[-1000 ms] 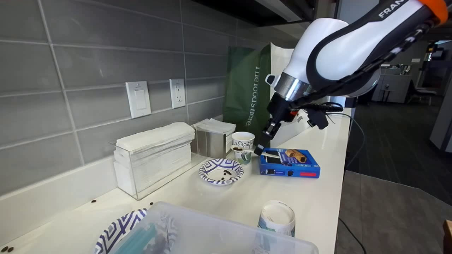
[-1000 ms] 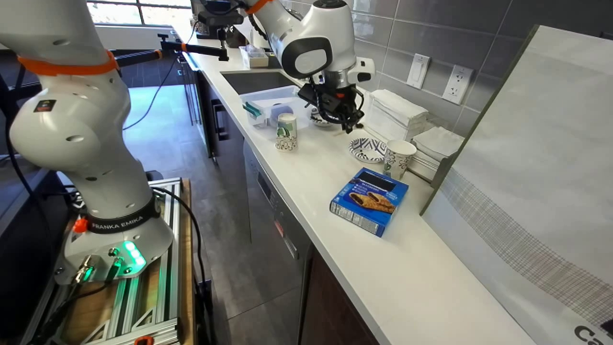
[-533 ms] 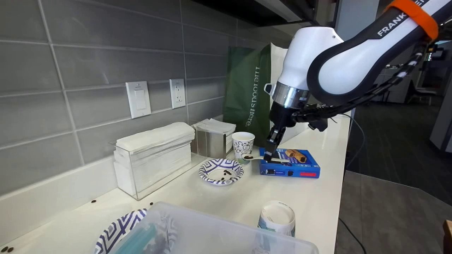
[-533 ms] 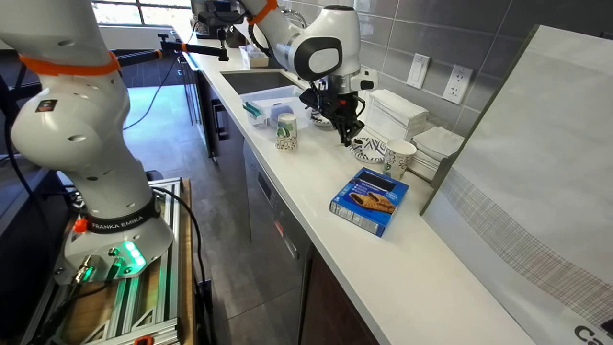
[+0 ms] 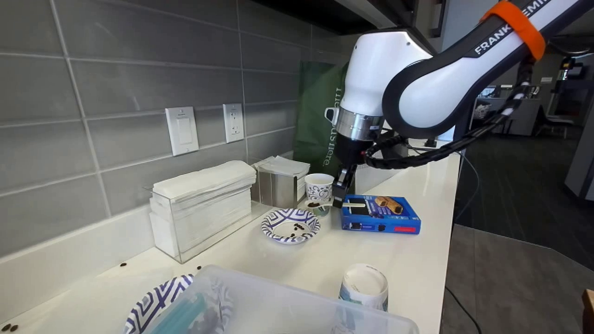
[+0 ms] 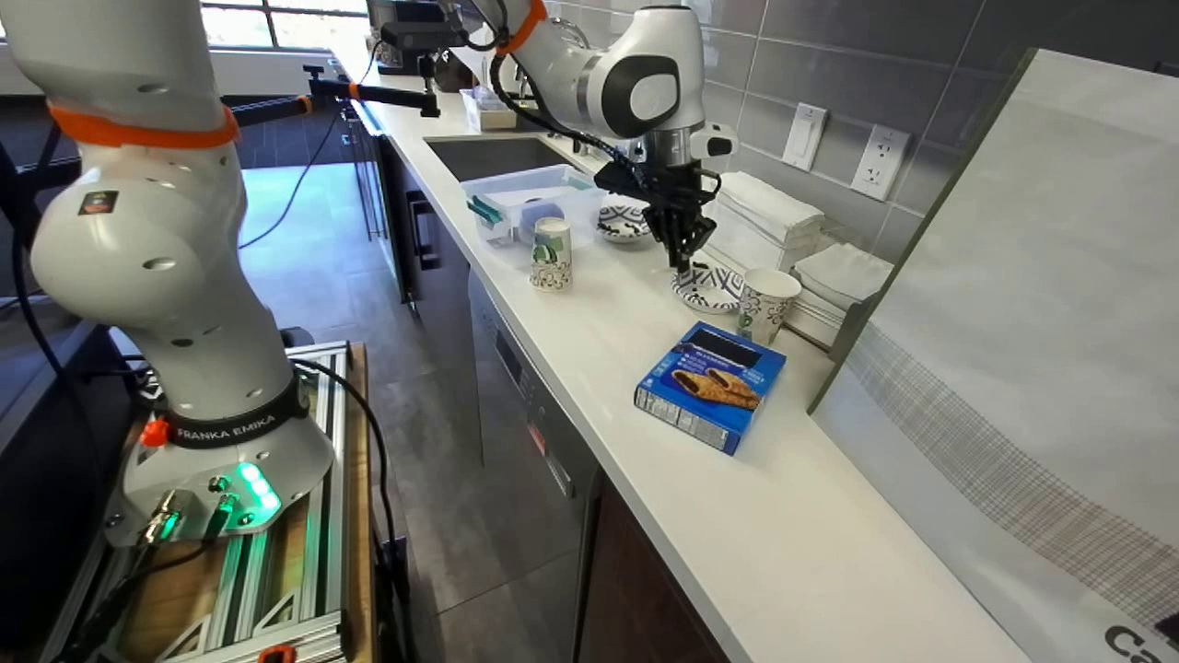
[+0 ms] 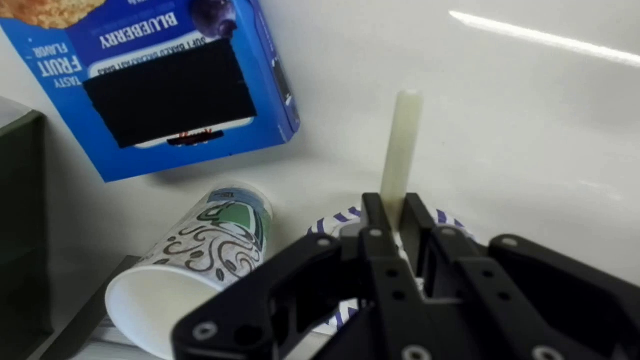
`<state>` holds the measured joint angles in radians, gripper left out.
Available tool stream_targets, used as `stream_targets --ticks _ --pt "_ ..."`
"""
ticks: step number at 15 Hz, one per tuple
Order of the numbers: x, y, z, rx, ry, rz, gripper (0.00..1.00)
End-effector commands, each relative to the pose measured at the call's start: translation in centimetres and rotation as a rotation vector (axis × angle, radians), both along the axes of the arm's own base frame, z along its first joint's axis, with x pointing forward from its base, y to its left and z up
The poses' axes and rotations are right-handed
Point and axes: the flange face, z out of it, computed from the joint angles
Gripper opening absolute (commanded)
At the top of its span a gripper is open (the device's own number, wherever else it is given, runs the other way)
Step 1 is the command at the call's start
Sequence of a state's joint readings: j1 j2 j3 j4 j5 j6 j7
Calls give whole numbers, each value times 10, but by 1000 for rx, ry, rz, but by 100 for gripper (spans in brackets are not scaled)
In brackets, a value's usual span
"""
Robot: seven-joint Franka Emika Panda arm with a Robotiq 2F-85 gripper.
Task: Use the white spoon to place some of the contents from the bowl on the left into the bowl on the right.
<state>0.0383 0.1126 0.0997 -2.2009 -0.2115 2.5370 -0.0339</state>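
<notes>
white spoon (image 7: 402, 147), pinched by the handle in the gripper (image 7: 394, 209), with contact on both sides in the wrist view. bearing, in an exterior view, a small heap of dark bits (image 5: 313, 204) at the scoop end, roughly level and raised near the rim of the right bowl (image 5: 288, 215); cannot tell whether over that rim or just short of it. reads as the delivery step: loaded, not yet tipped. calls next for centring the scoop end above the right bowl, sinking a little, then rolling to shed the load. best held level until then, to spare the counter (image 5: 274, 260), dotted with loose strays (image 5: 198, 267). worth minding too: the upright paper cup (image 5: 319, 186), close beside the bowl and easy to nudge. already inside the right bowl, a few dark bits; probably enough with one clean tip. farther out, near the cup, a blue box (image 5: 380, 215) lying flat. well apart, partly behind the translucent bin (image 5: 297, 297) in an exterior view, the left bowl (image 5: 160, 297), likely the source.
</notes>
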Motion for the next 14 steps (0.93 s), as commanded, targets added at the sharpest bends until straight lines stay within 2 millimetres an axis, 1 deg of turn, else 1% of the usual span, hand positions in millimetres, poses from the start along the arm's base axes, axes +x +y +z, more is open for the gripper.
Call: stream_targets --ticks 1,4,7,12,14 --pt "22 6 -6 -79 11 -6 3" --pt "34 14 -12 -140 11 3 3" --pt "38 32 -21 -205 17 37 3" --pt "34 69 -32 -354 27 101 3" --pt "32 78 -34 -417 30 124 3"
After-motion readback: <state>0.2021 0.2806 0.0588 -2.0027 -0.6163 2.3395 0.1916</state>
